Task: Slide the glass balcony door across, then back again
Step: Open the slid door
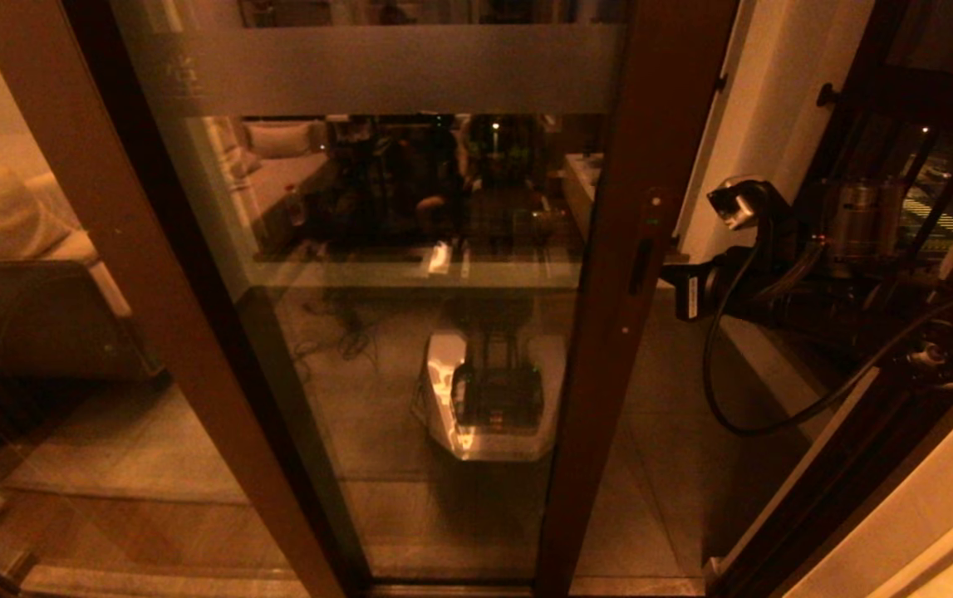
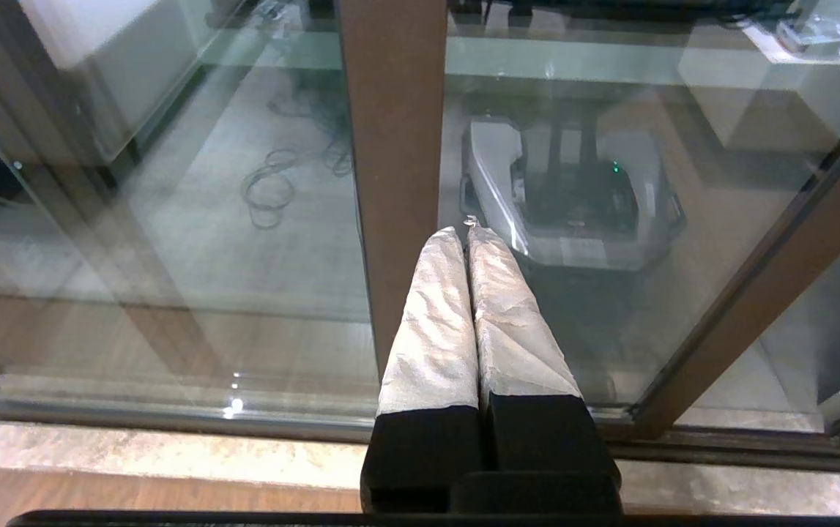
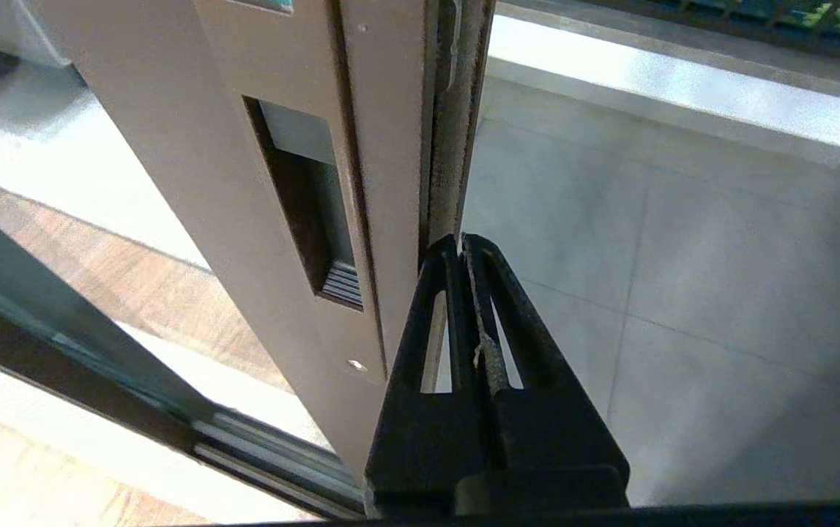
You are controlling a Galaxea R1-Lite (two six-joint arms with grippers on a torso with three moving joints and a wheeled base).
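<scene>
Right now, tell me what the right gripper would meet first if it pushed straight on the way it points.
The right gripper, fingers shut, points at the outer edge of the brown-framed glass balcony door, beside its recessed handle. That edge would likely come first; contact is unclear, and a slightly outward line would reach the grey tiled balcony floor.

Right gripper [image 3: 461, 241] closed, arm extended forward; left gripper [image 2: 467, 234] closed, parked.

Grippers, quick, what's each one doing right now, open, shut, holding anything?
Left gripper: shut, holding nothing, parked in front of the glass.
Right gripper: shut, holding nothing, tips at the edge of the glass balcony door beside its recessed handle.
</scene>
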